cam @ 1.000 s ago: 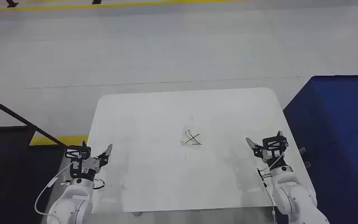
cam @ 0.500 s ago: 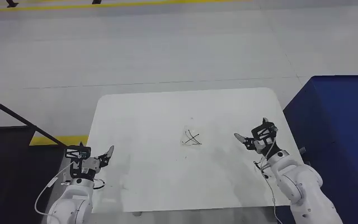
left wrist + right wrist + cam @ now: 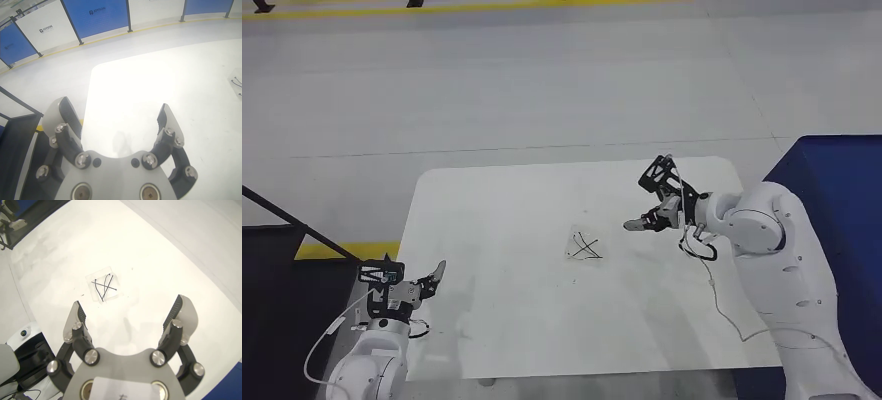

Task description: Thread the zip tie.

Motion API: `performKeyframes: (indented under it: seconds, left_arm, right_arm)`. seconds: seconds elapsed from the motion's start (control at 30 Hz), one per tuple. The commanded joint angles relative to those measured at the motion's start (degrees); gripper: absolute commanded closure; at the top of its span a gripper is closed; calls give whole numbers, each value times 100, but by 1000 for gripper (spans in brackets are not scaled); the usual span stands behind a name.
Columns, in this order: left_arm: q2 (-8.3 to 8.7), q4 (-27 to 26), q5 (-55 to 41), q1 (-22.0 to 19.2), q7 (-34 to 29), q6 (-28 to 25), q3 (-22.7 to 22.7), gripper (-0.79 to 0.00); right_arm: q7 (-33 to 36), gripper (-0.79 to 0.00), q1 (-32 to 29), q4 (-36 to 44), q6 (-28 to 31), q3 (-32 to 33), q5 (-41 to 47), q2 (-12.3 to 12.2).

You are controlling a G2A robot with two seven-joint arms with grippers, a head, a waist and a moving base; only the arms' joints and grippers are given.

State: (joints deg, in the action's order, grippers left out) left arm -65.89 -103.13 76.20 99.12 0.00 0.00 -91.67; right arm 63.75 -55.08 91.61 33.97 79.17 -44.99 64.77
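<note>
Centrally, the zip ties (image 3: 585, 245) lie crossed in a clear tray (image 3: 90, 291) on the counter (image 3: 492, 200). The right gripper (image 3: 128, 300) hangs near them on the right, fingers spread wide. The left gripper (image 3: 113, 101), fingers likewise apart, sits at the near-left edge.

table (image 3: 502, 280) smooth, matt; zip ties (image 3: 105, 287) thin plastic; tray (image 3: 100, 274) clear plastic.

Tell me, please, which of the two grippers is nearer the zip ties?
The right gripper, open and close to the zip ties; the left gripper is at the near-left edge of the table.
</note>
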Motion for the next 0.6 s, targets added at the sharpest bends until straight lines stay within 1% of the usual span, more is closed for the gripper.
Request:
performKeyframes:
  seconds: [0.0,0.1,0.13,0.17,0.23,0.27,0.3,0.33,0.4,0.43,0.47,0.53,0.57]
  left_arm:
    - [0,0,0,0,0,0,0,-785]
    - [0,0,0,0,0,0,0,-785]
    - [0,0,0,0,0,0,0,-785]
    - [0,0,0,0,0,0,0,-785]
    - [0,0,0,0,0,0,0,-785]
    - [0,0,0,0,0,0,0,-785]
    - [0,0,0,0,0,0,0,-785]
    - [0,0,0,0,0,0,0,-785]
    - [0,0,0,0,0,0,0,-785]
    - [0,0,0,0,0,0,0,-785]
    - [0,0,0,0,0,0,0,-785]
    - [0,0,0,0,0,0,0,-785]
    - [0,0,0,0,0,0,0,-785]
  right_arm:
    - [-78,-785,0,-1,0,0,-18,0]
    - [-54,-785,16,-12,76,-112,200,5]
    - [330,-785,172,-142,187,-307,474,12]
    - [686,-785,478,-345,-29,-557,872,30]
    - [1425,-785,1284,-897,-767,-1228,1830,94]
    - [1687,-785,1697,-1227,-1029,-1607,2334,127]
    - [2080,-785,2138,-1739,-1421,-1988,2706,166]
    - [2262,-785,2583,-2104,-1604,-2353,3078,228]
    - [2343,-785,3263,-2969,-1685,-2942,3698,361]
    - [2425,-785,3504,-3339,-1767,-3188,4102,441]
    - [2425,-785,3689,-3646,-1767,-3465,4468,519]
    - [2425,-785,4023,-4147,-1767,-4148,4821,637]
    - [2425,-785,4023,-4147,-1767,-4148,4821,637]
